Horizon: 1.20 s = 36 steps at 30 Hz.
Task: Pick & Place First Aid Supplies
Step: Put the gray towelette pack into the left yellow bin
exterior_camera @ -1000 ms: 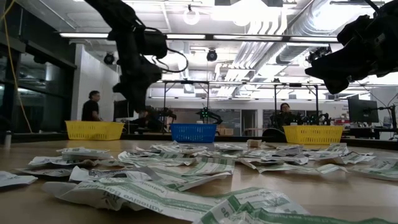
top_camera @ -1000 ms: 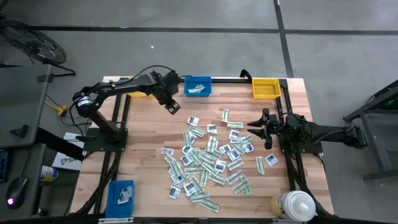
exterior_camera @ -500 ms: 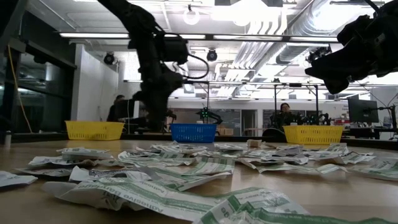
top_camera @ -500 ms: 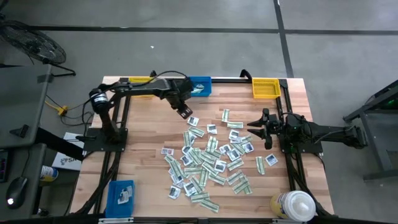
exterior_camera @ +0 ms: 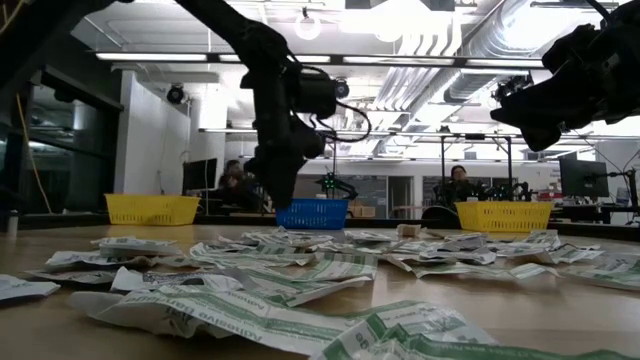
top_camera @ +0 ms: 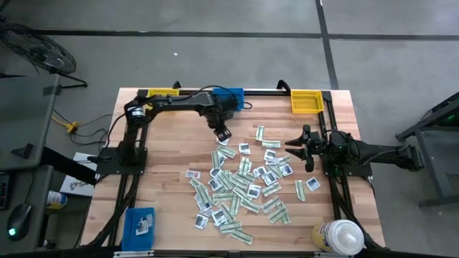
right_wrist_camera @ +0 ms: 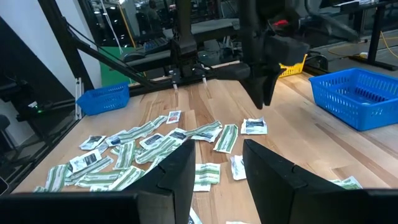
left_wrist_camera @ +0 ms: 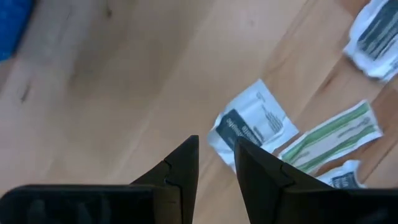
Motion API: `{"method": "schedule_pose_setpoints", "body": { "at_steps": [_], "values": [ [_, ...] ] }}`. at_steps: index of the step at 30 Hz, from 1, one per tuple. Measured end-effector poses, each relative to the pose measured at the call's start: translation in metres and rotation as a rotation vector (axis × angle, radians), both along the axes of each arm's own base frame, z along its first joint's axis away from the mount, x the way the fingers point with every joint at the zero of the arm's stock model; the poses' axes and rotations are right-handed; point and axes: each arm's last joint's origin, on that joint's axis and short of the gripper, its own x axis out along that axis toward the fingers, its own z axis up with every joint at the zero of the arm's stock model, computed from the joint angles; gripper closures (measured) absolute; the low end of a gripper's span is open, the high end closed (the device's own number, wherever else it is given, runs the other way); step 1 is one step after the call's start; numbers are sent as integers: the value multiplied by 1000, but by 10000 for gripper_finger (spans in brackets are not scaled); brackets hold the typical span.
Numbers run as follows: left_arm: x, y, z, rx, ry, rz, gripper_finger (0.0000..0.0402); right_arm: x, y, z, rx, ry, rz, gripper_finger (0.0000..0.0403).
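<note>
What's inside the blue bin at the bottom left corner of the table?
The blue bin holds a couple of white packets with dark marks. Anything lying beneath them is covered, so an exact count isn't possible.

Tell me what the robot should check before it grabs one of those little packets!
1. Left end effector is near a packet: ok. In the high view it sits at the far edge of the pile, by a white square packet.
2. Left end effector is empty: ok. Nothing shows between its fingers in the left wrist view.
3. Fingers spread enough to fit the packet: cannot tell. The gap looks narrow.
4. Packet lies alone: not ok. A green-striped strip touches its edge.
5. Right end effector is out of the way: ok. It waits, open, at the pile's right side.
6. Blue bin is close for dropping: ok.
</note>
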Motion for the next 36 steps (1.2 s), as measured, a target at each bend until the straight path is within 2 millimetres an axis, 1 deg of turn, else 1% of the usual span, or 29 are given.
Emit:
{"method": "schedule_pose_setpoints", "body": {
  "at_steps": [3,8,22,26,36],
  "values": [
    [2,0,-7,-6,27,-11,300,0,0,0,0,0,0,274],
    [3,1,-11,11,44,-7,300,0,0,0,0,-1,0,274],
    [4,0,-11,21,37,-39,300,0,0,0,0,-1,0,274],
    [6,-3,-17,18,53,-49,300,0,0,0,0,0,0,274],
    [8,-3,-18,52,57,-61,300,0,0,0,0,-1,0,274]
  ]
}}
